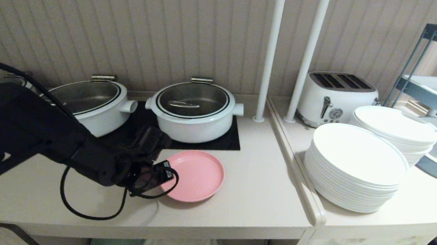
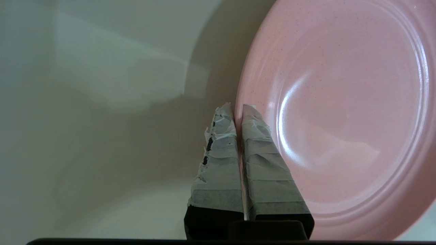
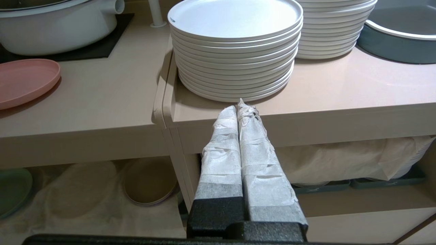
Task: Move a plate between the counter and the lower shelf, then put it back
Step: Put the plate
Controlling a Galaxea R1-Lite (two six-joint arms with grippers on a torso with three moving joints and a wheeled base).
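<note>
While its taped fingers [image 2: 218,163] are pressed together with the plate's rim caught between their tips, the left gripper [image 2: 238,110] sits low over the counter [image 1: 259,194], reaching in from the left. The pink plate [image 1: 199,175] lies on the counter, close to the front edge and just in front of the black hob [image 1: 232,140], and the wrist view shows the fingertips meeting right at the plate's near rim. Two white pots [image 1: 194,111] stand on the hob behind it. The right gripper [image 3: 240,109] hangs out in front of the counter's front edge with its fingers closed on nothing. Below the counter, the lower shelf [image 3: 85,190], covered in white cloth, holds a green plate [image 3: 12,190] and a brown plate [image 3: 148,185]. Past the ridge, stacks of white plates [image 1: 357,167] sit beside a toaster [image 1: 335,98].
</note>
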